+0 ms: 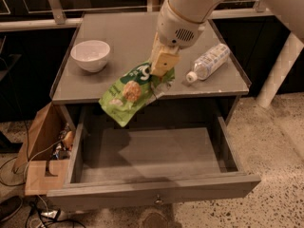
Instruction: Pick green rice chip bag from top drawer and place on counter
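My gripper (pixel 161 68) is shut on the top edge of the green rice chip bag (pixel 130 94). The bag hangs tilted down to the left, in the air above the front edge of the counter (pixel 128 32) and above the back left of the top drawer (pixel 152 191). The drawer is pulled fully open and its inside shows no objects. My white arm reaches down from the upper right.
A white bowl (pixel 90 55) stands on the counter's left side. A clear plastic water bottle (pixel 209 61) lies on its side on the right of the counter. A cardboard box (pixel 40 151) with cables stands on the floor to the left of the cabinet.
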### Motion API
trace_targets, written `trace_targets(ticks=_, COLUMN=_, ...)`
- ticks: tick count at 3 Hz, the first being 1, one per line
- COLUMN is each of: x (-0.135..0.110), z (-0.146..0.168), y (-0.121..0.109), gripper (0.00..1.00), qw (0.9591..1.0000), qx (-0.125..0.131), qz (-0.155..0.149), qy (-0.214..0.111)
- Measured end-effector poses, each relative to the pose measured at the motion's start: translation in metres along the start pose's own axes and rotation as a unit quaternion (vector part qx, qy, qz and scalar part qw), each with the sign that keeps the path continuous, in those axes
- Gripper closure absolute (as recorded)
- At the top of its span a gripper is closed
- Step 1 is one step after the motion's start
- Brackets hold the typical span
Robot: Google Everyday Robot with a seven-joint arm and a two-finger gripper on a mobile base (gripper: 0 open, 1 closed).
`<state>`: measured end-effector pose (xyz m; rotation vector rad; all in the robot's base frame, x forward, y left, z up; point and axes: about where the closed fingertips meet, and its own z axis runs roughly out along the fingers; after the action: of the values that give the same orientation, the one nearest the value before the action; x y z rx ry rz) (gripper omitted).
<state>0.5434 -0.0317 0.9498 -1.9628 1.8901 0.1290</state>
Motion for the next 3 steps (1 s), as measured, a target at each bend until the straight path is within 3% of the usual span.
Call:
trace_targets(ticks=1, x=-0.011, z=-0.004, y=-0.026, gripper=1.0, qw=0.9999, qx=0.003, qz=-0.014, qy=0.002)
trace_targets(ticks=3, x=-0.003, z=0.007, y=-0.066, gripper=1.0, qw=0.9998, qx=-0.005, qz=-0.016, qy=0.006)
